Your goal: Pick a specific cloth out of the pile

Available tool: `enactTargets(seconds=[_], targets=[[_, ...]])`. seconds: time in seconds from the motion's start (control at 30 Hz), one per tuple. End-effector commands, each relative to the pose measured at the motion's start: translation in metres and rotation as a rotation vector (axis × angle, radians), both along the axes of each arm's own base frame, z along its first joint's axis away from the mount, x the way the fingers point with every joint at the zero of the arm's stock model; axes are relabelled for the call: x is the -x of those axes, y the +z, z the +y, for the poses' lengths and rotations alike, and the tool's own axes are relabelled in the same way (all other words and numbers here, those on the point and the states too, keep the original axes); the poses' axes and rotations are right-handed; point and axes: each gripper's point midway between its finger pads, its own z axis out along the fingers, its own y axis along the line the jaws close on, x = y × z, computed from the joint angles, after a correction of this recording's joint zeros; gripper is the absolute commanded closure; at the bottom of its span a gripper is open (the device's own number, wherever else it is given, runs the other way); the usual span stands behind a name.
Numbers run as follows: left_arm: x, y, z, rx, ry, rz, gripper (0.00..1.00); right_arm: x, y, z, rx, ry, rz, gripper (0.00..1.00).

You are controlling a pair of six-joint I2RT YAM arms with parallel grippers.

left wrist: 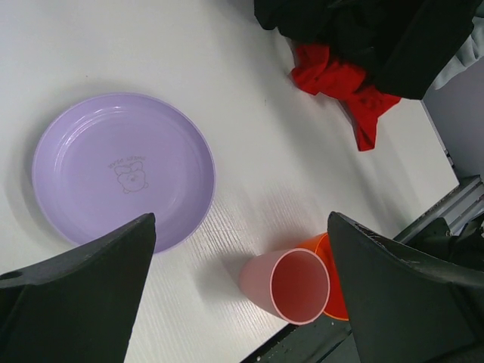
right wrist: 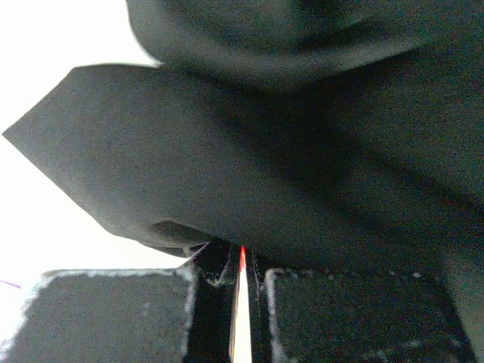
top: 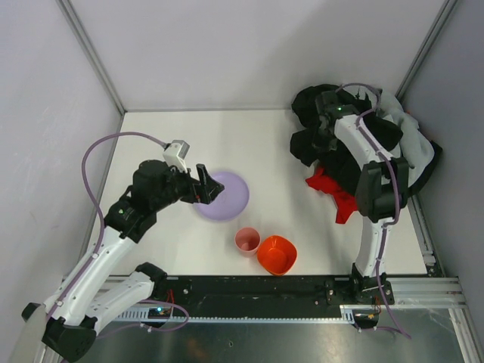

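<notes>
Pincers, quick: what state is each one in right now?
Left pincer: open, holding nothing.
Right pincer: shut, buried in the pile; whether it grips fabric cannot be told.

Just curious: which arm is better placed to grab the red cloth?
Right. The right gripper sits in the pile, the red cloth beside its arm. The left gripper hangs open by the purple plate, far off.

Saw a purple plate [top: 231,198] lying flat on the white table [top: 227,144] (small cartoon figure printed at its centre). Found an upright pink cup [top: 246,240] nearer the front edge, just beside an orange bowl [top: 276,254].
</notes>
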Motion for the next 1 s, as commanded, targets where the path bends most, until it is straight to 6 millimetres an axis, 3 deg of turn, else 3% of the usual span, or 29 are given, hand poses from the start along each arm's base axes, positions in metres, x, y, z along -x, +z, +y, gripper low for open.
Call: enactTargets(seconds=[0.0, 0.2, 0.3, 0.4, 0.5, 0.6, 0.83, 0.97], targets=[[0.003, 0.014, -0.005, 0.044, -0.018, -0.033, 0.00, -0.017, 0.084, -0.068, 0.052, -0.118, -0.182, 1.00], [0.003, 0.013, -0.007, 0.053, -0.023, -0.019, 0.00, -0.004, 0.130, -0.167, 0.038, -0.325, -0.269, 1.00], [0.002, 0.010, -0.010, 0.055, -0.029, -0.001, 0.00, 0.014, 0.134, -0.210, 0.004, -0.442, -0.286, 1.00], [0.000, 0.007, -0.013, 0.059, -0.031, 0.021, 0.00, 0.032, 0.129, -0.239, -0.031, -0.534, -0.308, 1.00], [-0.004, 0.003, -0.017, 0.061, -0.029, 0.051, 0.00, 0.052, 0.110, -0.256, -0.054, -0.610, -0.298, 1.00], [-0.009, -0.004, -0.022, 0.060, -0.032, 0.092, 0.00, 0.064, 0.082, -0.258, -0.062, -0.636, -0.277, 1.00], [-0.019, -0.018, -0.039, 0.070, -0.064, 0.196, 0.00, 0.081, -0.018, -0.247, -0.109, -0.663, -0.030, 1.00], [-0.028, -0.025, -0.049, 0.072, -0.065, 0.250, 0.00, 0.087, -0.065, -0.241, -0.130, -0.662, 0.087, 1.00]])
